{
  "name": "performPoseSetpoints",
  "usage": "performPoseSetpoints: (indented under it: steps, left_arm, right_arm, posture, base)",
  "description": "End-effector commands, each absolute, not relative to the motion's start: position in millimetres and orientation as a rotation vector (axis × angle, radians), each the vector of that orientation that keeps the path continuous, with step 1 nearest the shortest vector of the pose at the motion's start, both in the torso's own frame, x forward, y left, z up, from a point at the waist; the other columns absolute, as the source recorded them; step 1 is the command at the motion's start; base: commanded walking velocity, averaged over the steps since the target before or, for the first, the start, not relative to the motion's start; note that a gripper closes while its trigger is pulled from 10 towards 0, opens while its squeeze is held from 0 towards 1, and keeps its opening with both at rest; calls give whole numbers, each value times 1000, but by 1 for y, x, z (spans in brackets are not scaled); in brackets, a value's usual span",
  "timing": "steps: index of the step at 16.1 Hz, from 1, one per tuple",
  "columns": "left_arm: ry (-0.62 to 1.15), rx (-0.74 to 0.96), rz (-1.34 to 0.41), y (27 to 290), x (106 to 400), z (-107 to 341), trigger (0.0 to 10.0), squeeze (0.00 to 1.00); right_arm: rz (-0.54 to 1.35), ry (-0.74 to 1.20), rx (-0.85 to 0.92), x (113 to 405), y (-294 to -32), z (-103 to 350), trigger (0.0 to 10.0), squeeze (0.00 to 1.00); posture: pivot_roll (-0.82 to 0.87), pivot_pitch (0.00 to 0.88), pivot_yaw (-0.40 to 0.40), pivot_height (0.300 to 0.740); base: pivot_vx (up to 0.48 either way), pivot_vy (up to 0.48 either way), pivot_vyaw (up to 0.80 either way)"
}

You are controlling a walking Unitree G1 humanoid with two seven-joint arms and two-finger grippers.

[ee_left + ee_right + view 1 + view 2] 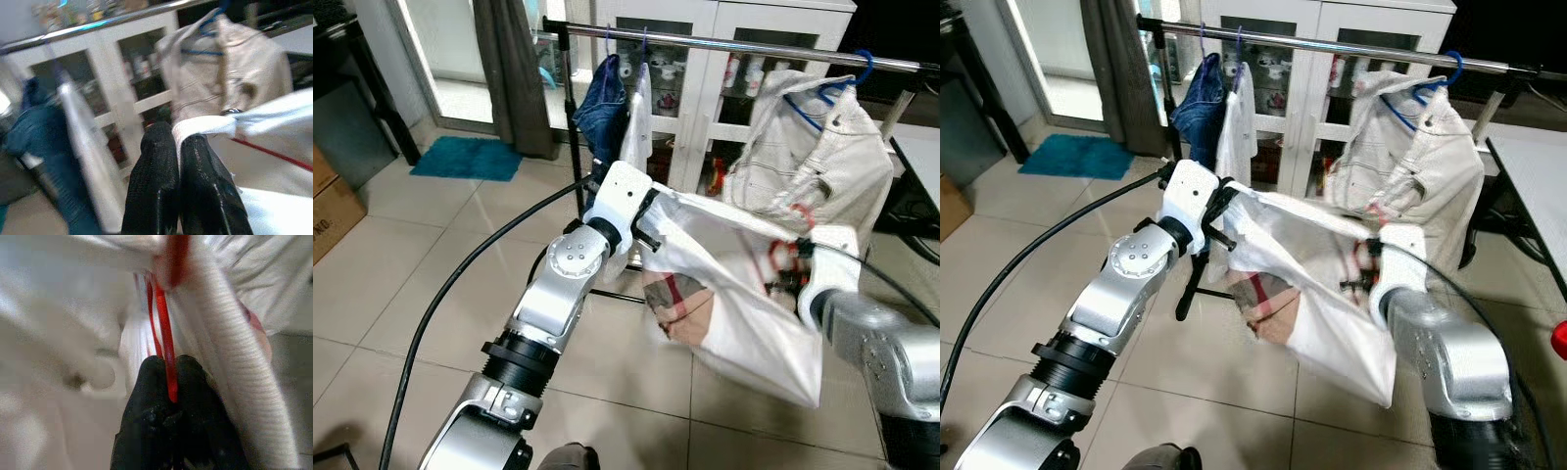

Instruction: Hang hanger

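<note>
I hold a white T-shirt with a printed front stretched between both grippers, in front of the metal clothes rail. My left gripper is shut on the shirt's ribbed edge, below and left of the rail's middle. On the other side, my right gripper is shut on the thin red hanger that sits inside the shirt. In the left eye view the red hanger peeks out next to the right wrist. The hanger's hook shows outside the fabric.
On the rail hang a beige jacket on a blue hanger, blue jeans and a white garment. A white cabinet stands behind. A black cable loops at the left. A teal mat lies on the tiles.
</note>
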State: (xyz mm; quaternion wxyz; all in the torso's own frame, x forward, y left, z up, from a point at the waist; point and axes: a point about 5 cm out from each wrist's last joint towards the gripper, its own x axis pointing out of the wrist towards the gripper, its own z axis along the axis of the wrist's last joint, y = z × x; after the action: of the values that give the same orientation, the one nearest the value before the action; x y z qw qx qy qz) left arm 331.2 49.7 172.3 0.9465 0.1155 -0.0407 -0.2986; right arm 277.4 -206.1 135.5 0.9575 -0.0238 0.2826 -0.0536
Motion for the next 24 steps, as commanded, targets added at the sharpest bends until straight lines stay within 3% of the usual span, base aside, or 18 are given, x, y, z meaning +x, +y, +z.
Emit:
performPoseSetpoints:
  steps: [1, 4, 6, 9, 10, 11, 12, 13, 15, 16, 17, 24]
  left_arm:
    - [-116, 215, -729, 30, 318, 177, 0, 0]
    - [-109, 220, -743, 24, 315, 175, 0, 0]
    - [-81, 206, -751, 25, 315, 172, 0, 0]
    - [-36, 210, -801, 21, 312, 165, 0, 0]
    - [-28, 198, -811, 20, 311, 164, 1176, 0]
    - [-17, 210, -823, 20, 311, 162, 9373, 0]
    - [-11, 216, -831, 20, 311, 161, 9176, 0]
    - [6, 222, -828, 21, 311, 159, 10000, 0]
    - [41, 213, -816, 25, 313, 155, 10000, 0]
    - [41, 203, -809, 27, 314, 157, 10000, 639]
    - [41, 191, -793, 28, 316, 158, 10000, 1000]
    - [48, 160, -927, 28, 306, 162, 10000, 1000]
  right_arm:
    - [-229, 448, 16, 295, -211, 153, 10000, 0]
    - [-308, 341, 72, 309, -211, 169, 10000, 0]
    - [-263, 272, 116, 318, -204, 181, 10000, 0]
    - [-27, 152, 157, 326, -164, 199, 10000, 0]
    - [35, 96, 221, 327, -154, 205, 10000, 0]
    - [69, 60, 255, 326, -150, 209, 10000, 0]
    - [83, 43, 264, 326, -149, 211, 10000, 0]
    - [114, 9, 271, 325, -146, 215, 10000, 0]
    - [159, -39, 290, 322, -143, 219, 10000, 0]
    - [167, -48, 292, 322, -142, 220, 10000, 0]
    - [174, -54, 290, 321, -142, 220, 10000, 0]
    - [142, -41, 206, 323, -150, 212, 10000, 0]
  posture:
    - [-7, 0, -2, 740]
    - [-2, 0, -5, 740]
    - [-1, 0, -6, 740]
    - [-1, 0, 0, 740]
    - [-1, 0, 0, 740]
    - [-1, 0, 3, 740]
    - [-1, 0, 3, 740]
    - [-1, 0, 4, 740]
    - [-2, 0, 6, 740]
    - [-1, 0, 7, 740]
    - [-1, 0, 7, 740]
    - [-4, 0, 13, 740]
  base:
    - [0, 0, 0]
    - [0, 0, 0]
    - [0, 0, 0]
    - [0, 0, 0]
    - [0, 0, 0]
    - [0, 0, 0]
    - [0, 0, 0]
    - [0, 0, 0]
    - [0, 0, 0]
    - [0, 0, 0]
    - [0, 0, 0]
    - [0, 0, 0]
